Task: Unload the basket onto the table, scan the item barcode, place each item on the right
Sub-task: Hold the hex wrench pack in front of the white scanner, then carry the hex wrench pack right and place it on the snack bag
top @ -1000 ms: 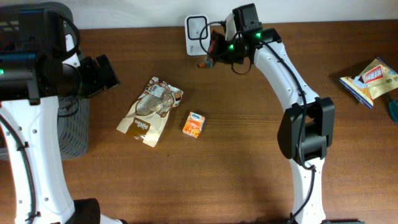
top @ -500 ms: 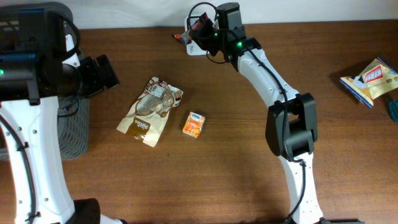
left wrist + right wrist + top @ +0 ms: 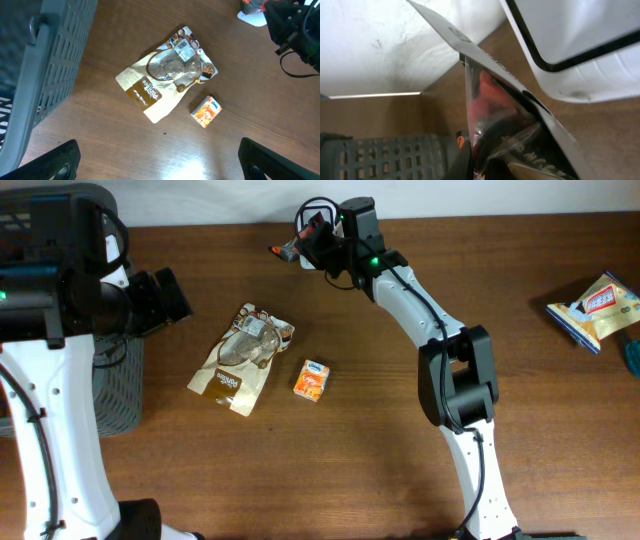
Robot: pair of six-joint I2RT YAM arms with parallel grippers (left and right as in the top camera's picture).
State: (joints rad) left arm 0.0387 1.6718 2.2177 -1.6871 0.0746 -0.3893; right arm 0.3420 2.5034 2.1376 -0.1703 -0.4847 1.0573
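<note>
My right gripper (image 3: 308,246) is at the table's back edge, shut on a small red and dark foil packet (image 3: 289,249) that sticks out to its left. The right wrist view shows the packet (image 3: 495,105) pinched between the fingers of the right gripper (image 3: 480,162), its flat sealed edge pointing up. The white scanner (image 3: 580,40) with a black-outlined window lies just to the packet's right. My left gripper (image 3: 162,165) hangs open above bare table at the left, with nothing between its fingers (image 3: 50,162).
A brown snack bag (image 3: 240,358) and a small orange box (image 3: 312,379) lie mid-table. A grey basket (image 3: 115,385) stands at the left edge. A yellow and blue packet (image 3: 597,308) lies far right.
My right arm has swung left along the back edge, carrying the packet from in front of the scanner to its left side. The left arm has not moved.
</note>
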